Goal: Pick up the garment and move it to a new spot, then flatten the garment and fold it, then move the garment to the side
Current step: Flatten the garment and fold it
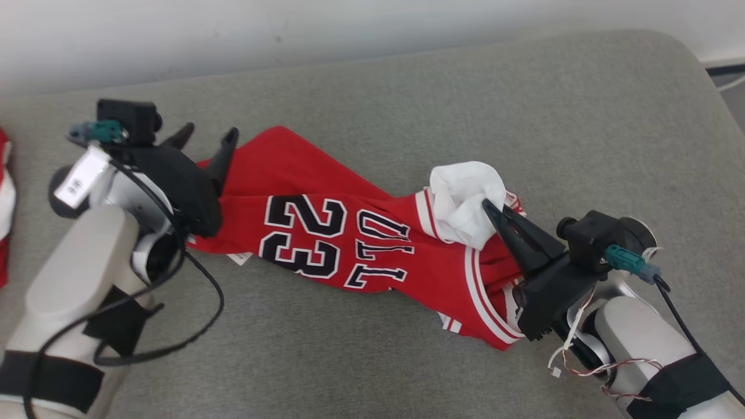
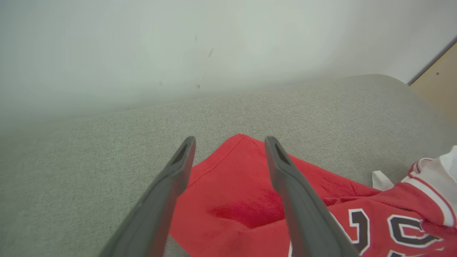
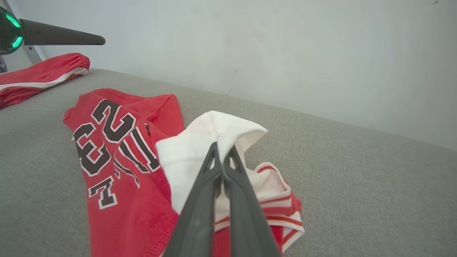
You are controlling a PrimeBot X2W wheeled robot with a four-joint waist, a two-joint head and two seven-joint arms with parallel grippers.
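Red jersey (image 1: 326,233) with the big 23 lies stretched out on the grey cushion (image 1: 465,99), running from the left side toward the near right, roughly mid-way between the far edge by the wall (image 1: 233,29) and the near edge. It's twisted and bunched, not flat, and the number and lettering read sideways from your head view.

Over on your right, the right gripper (image 1: 486,203) has its two dark fingers pressed tight together, pinching a raised fold of the jersey's white inner side (image 1: 465,195). In the right wrist view you see that white cloth peaking up right at the fingertips, with the red-and-white striped trim crumpled just below it.

On your left, the left gripper (image 1: 209,132) stands spread wide, holding nothing. Its fingers straddle the plain red corner of the jersey at the far-left end; the left wrist view shows that corner lying between the two fingers. Whether either finger touches the cloth, you can't tell.

At the cushion's left edge lies another red-and-white garment (image 1: 4,198), well apart from the jersey.
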